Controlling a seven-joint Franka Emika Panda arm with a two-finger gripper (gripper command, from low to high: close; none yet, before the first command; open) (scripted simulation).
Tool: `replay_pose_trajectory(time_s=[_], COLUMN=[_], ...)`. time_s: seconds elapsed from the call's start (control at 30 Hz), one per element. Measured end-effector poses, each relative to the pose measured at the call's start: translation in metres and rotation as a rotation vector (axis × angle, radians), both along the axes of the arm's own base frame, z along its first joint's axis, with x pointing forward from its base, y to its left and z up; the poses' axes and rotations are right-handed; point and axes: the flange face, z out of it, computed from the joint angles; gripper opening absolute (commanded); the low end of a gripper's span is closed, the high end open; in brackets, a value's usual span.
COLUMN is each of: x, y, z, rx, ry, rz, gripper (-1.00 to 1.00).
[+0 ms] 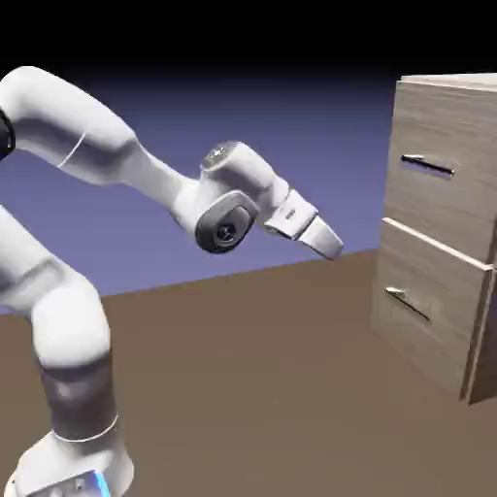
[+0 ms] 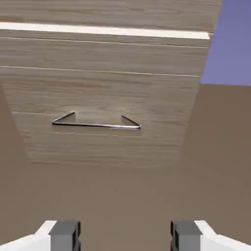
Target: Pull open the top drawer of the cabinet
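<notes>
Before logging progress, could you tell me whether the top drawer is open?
Shut: the top drawer sits flush in the cabinet face.

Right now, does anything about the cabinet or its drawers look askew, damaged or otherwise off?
Nothing stands out. The cabinet stands upright, the top drawer and the lower drawer sit square with straight bar handles, and the open claw hangs short of them, touching nothing.

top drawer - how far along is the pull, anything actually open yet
Nothing is done yet: the top drawer sits flush in the cabinet, shut. In hand is only the approach: the gripper hangs in open air, well short of the cabinet, fingers spread and empty. The hand view faces the lower drawer's handle, not the top handle. Left: rise, grip that bar, pull.
</notes>
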Motion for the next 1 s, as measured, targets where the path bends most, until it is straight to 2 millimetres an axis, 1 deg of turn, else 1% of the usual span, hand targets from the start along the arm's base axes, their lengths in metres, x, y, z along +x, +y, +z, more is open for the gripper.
replay_pose_trajectory(time_s=[0.13, 0.27, 0.5, 0.73, 1.0], x=[-0.003, -0.01, -0.025, -0.04, -0.049], y=[0.021, 0.039, 0.057, 0.061, 0.048], z=[0.032, 0.062, 0.111, 0.152, 0.188], rx=[-0.207, -0.422, -0.815, -1.228, -1.714], ry=[-0.058, -0.124, -0.25, -0.367, -0.459], rz=[0.239, 0.458, 0.783, 1.031, 1.217], gripper=[0.0, 0.0, 0.0, 0.0, 0.0])
